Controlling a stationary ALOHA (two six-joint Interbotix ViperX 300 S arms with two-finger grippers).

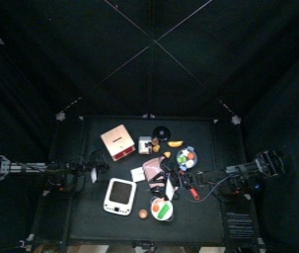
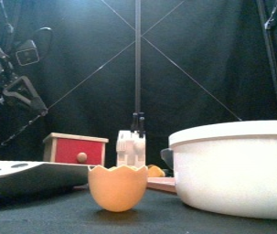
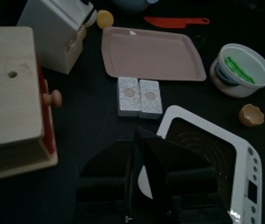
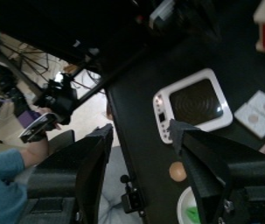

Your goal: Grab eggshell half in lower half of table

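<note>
The table (image 1: 86, 148) fills the middle of the top view, a black rectangle crowded with small things. The left arm comes in from the frame's left and lies low and level, its gripper (image 1: 97, 179) just beside the white cooktop (image 1: 120, 196). In its wrist view the left jaws stand part open with nothing between them, above the cooktop's edge (image 3: 216, 144). The right arm reaches in from the right, and its gripper (image 1: 188, 183) hangs over the table's middle. In the right wrist view its jaws stand spread wide, empty, and tilted, looking across the table edge to a room beyond.

The white bowl (image 2: 232, 169) stands large at the front view's right. The eggshell (image 2: 117, 187) sits just left of it, low in the frame, upright on its rounded end with the jagged open rim facing up, long axis vertical. From above it is a tan dot (image 1: 144, 212) near the table's lower edge, between cooktop and bowl.
</note>
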